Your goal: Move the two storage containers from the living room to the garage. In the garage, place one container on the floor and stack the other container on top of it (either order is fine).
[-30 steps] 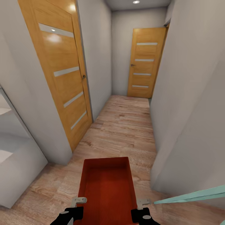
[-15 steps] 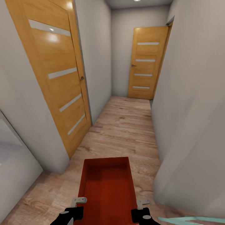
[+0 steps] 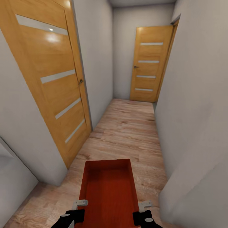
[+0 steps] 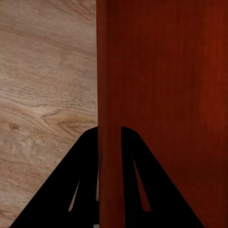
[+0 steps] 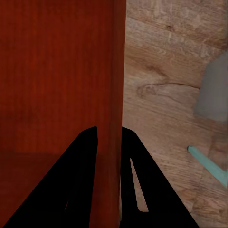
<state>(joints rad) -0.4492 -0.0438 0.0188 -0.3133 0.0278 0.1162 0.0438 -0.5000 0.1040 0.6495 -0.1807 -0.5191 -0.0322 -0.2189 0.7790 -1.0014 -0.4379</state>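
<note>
Container (image 3: pixel 107 190) clamped by both tools (image 3: pixel 79 203) (image 3: pixel 145 205) over hallway plank floor (image 3: pixel 126 133).

The bin's (image 3: pixel 107 190) near end is running off the head view's bottom edge, as are both arms.

- No text, label, brand, number or sign can be read in any view.
- The two wooden doors (image 3: pixel 50 79) (image 3: pixel 148 65) carry only plain pale strips, no lettering.
- The orange-red container (image 3: pixel 107 190) has plain walls with no marking.
</note>
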